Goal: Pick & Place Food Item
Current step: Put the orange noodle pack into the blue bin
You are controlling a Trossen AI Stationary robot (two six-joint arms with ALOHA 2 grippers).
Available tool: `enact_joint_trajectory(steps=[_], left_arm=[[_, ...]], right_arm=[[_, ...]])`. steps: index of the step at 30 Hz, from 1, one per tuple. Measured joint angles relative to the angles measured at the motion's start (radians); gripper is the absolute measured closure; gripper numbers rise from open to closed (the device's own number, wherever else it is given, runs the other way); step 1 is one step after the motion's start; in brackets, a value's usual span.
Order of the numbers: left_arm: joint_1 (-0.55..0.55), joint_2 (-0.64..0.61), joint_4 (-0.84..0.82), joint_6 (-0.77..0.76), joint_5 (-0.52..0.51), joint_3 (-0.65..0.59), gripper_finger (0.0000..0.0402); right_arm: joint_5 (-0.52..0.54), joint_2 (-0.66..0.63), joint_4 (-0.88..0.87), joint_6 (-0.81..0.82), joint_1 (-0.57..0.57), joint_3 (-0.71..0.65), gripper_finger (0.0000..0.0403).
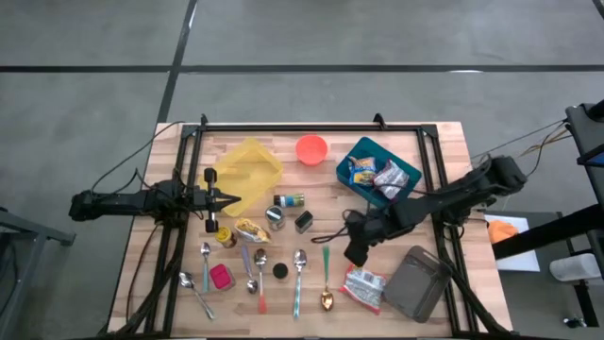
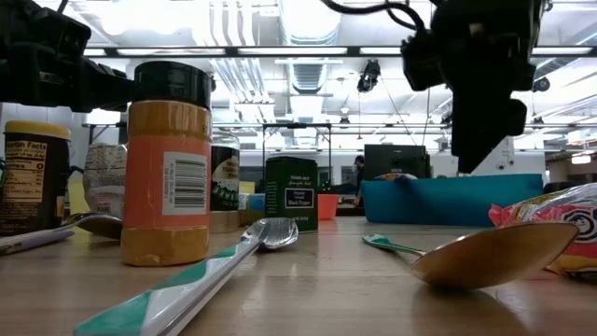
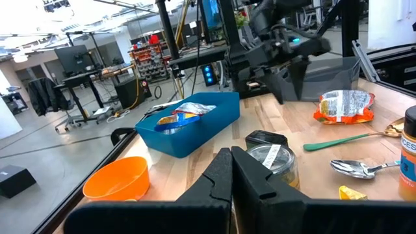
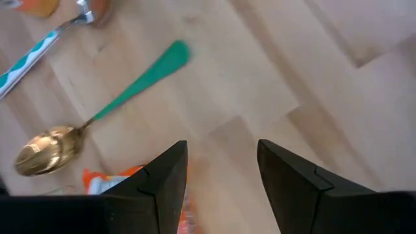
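Observation:
An orange and silver snack packet (image 1: 363, 286) lies flat on the wooden table near its front edge; it also shows in the left wrist view (image 3: 344, 106) and, partly behind a finger, in the right wrist view (image 4: 107, 182). My right gripper (image 1: 357, 251) (image 4: 221, 174) hangs open above the bare wood just beyond the packet, tilted steeply down, with nothing between its fingers. A teal bin (image 1: 377, 173) at the back right holds more snack packets. My left gripper (image 1: 229, 200) (image 3: 231, 170) waits at the left, shut and level, holding nothing.
A green-handled gold spoon (image 4: 97, 110) lies beside the packet, with more spoons (image 1: 260, 269) to its left. Jars and tins (image 1: 283, 212), an orange bowl (image 1: 311, 148), a yellow bin (image 1: 248, 168) and a grey container (image 1: 420, 281) share the table.

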Motion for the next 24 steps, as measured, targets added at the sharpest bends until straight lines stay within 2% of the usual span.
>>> enact_joint_trajectory(steps=[11, 17, 20, 24], left_arm=[[0.0, 0.0, 0.0, 0.0, 0.0, 0.0, 0.0401], [0.0, 0.0, 0.0, 0.0, 0.0, 0.0, 0.0401], [0.0, 0.0, 0.0, 0.0, 0.0, 0.0, 0.0401], [0.0, 0.0, 0.0, 0.0, 0.0, 0.0, 0.0401]], right_arm=[[-0.013, 0.168, -0.191, 0.08, 0.069, 0.213, 0.0218], [-0.041, 0.213, -0.207, 0.076, 0.088, 0.227, 0.0218], [-0.085, 0.224, -0.176, 0.067, 0.092, 0.215, 0.0218], [-0.09, 0.24, -0.145, 0.057, 0.093, 0.194, 0.0218]])
